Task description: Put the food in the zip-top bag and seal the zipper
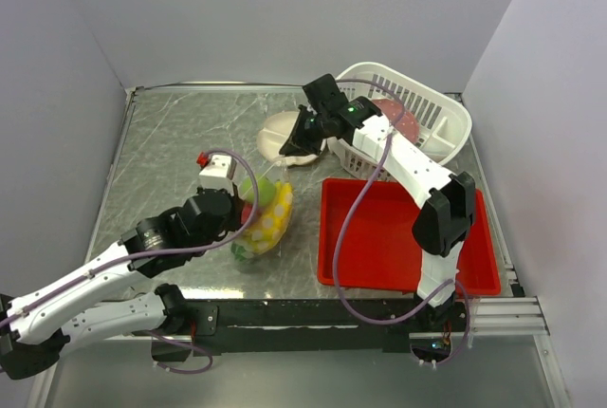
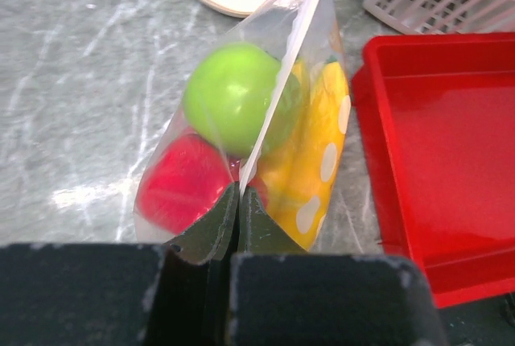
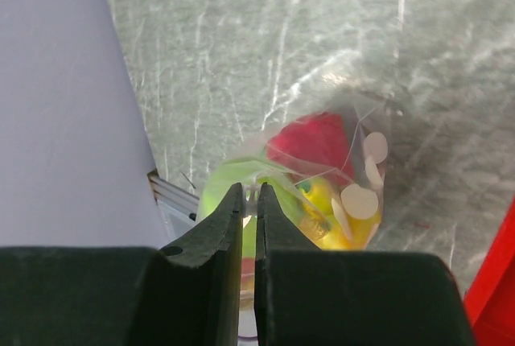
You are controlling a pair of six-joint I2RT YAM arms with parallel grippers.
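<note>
**Bag pinched at both ends: the seal is the weak spot**

I see the zip-top bag [image 2: 322,161] stretched between my 2 claws over the counter [image 1: 171,142], just left of the red tray [image 1: 379,247]. The left claw [image 2: 238,193] is clamped together on the near end of the zipper [image 2: 286,64]. The right claw [image 3: 250,193] is pinched on the far end.

My worries:
- The apple [image 2: 229,96] bulges right under the strip. It could hold the seal apart, and I cannot tell if the strip is pressed shut along its length.
- Pulling the claws apart could slide the thin plastic out of 1 pinch, so the bag sags and spills.
- Sliding a claw along may bunch the floppy film.

Count: 1 bag, holding 1 apple, 1 dragon fruit [image 2: 181,185] and 1 banana [image 2: 310,145]; 1 tray, 1 basket [image 1: 455,114], 2 plates [image 1: 275,133].
</note>
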